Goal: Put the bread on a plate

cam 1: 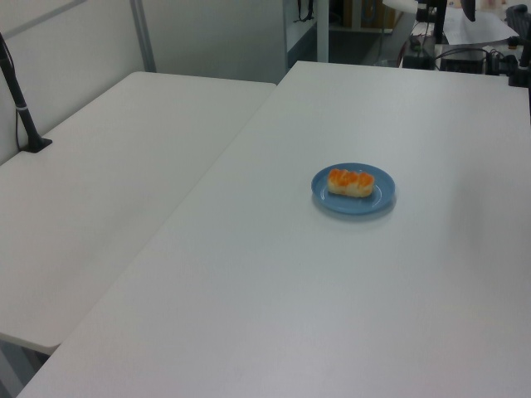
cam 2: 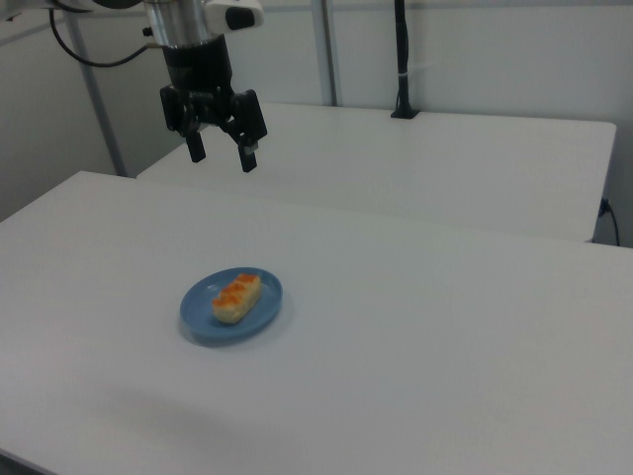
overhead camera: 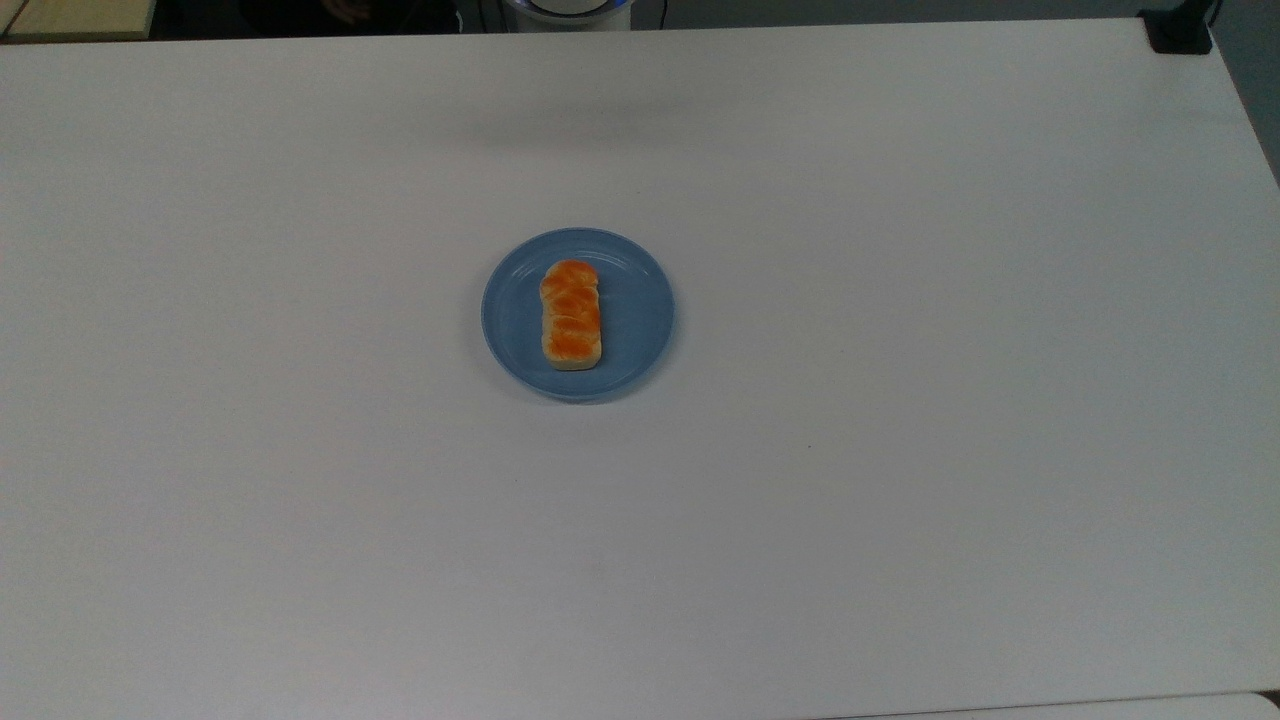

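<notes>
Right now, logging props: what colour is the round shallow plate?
Light blue plate, plain; clearest in the top view.

We see the bread [overhead camera: 571, 315], a small oblong loaf with a lumpy, glossy orange-brown top and pale cream sides, lying flat inside the plate [overhead camera: 640, 320]. The plate is round, shallow and light blue, with a raised rim, and rests flat on the worktop [overhead camera: 900, 450]. The loaf sits slightly toward the top view's left of the plate's middle, its length running up and down in that picture, and it stays within the rim. In the right view, bread [cam 2: 236, 296] and plate [cam 2: 262, 307] lie well below the gripper [cam 2: 220, 151], apart from it.
</notes>
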